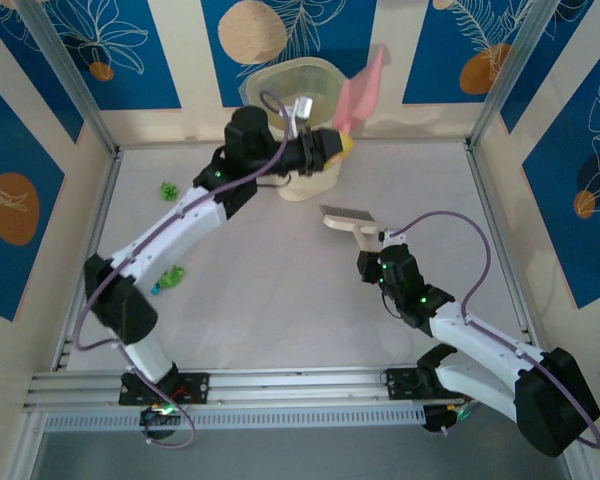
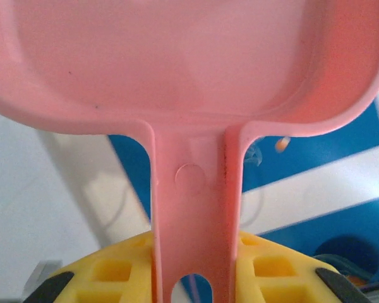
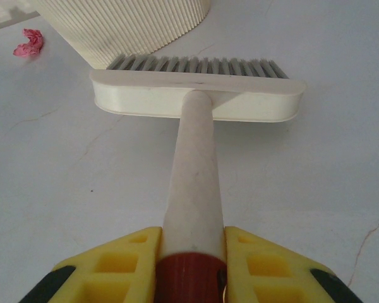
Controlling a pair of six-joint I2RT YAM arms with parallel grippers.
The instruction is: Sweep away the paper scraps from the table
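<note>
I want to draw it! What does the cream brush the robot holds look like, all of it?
The cream plastic hand brush has a long rounded head, a row of grey bristles along its far edge, and a round cream handle ending in a red cap. The right tool is shut on the handle, yellow fingers either side. It is held low over the white table, head pointing at a ribbed cream container, just short of it. Whether the bristles touch the table is unclear.

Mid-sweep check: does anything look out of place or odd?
The pink dustpan is held up off the table by the left hand, above the cream bin, while green paper scraps lie unswept at the table's far left, well away from the brush.
</note>
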